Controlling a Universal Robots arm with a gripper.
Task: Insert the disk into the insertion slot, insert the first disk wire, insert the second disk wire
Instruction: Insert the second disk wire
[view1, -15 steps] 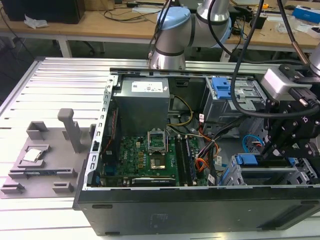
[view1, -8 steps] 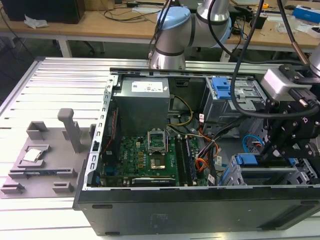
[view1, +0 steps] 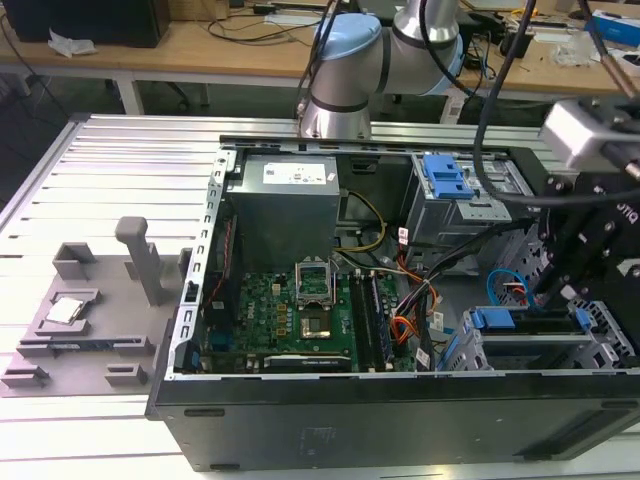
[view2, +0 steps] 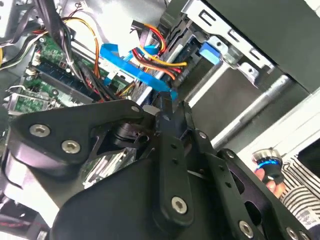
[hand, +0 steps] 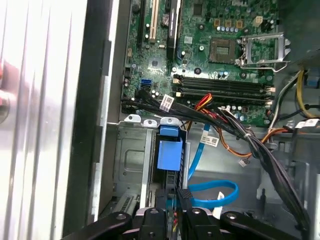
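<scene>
Black end effector (hand: 172, 212) linkage fills the foreground; fingers hidden, grip unclear. One blue-framed disk (hand: 169, 150) sits in the insertion slot (hand: 131, 165), one blue cable (hand: 212, 192) looping at four o'clock

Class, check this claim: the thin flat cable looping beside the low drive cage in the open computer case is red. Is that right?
Not quite. The second disk wire is bright blue, not red, as the first wrist view shows. The rest holds: it is a thin flat cable looping beside the insertion slot in the open computer case.
</scene>
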